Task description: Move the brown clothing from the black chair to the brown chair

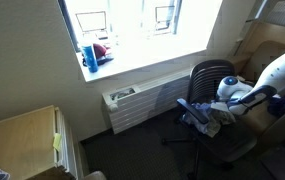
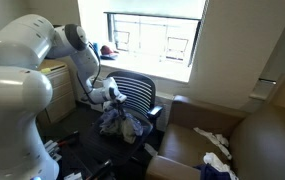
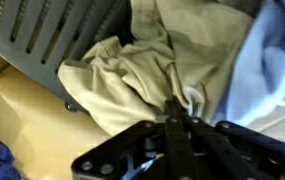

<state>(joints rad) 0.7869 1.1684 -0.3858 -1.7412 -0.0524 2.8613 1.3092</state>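
The brown clothing (image 3: 132,70) is pale tan fabric, bunched on the seat of the black chair (image 1: 214,75) below its mesh back (image 3: 42,30). My gripper (image 3: 172,108) is shut, and a fold of that tan fabric is pinched at its tips. A blue garment (image 3: 277,60) lies right beside it in the same heap (image 2: 122,122). In an exterior view the gripper (image 2: 110,96) hangs low over the heap on the black chair (image 2: 140,90). The brown chair (image 2: 252,140) stands beside the black chair (image 1: 272,50).
A grey-white cloth (image 2: 212,138) lies on the brown chair's seat. A radiator (image 1: 137,100) runs under the window, with small items (image 1: 97,52) on the sill. A wooden cabinet (image 1: 22,135) stands across the room. The black chair's armrest (image 2: 157,112) sits close to the heap.
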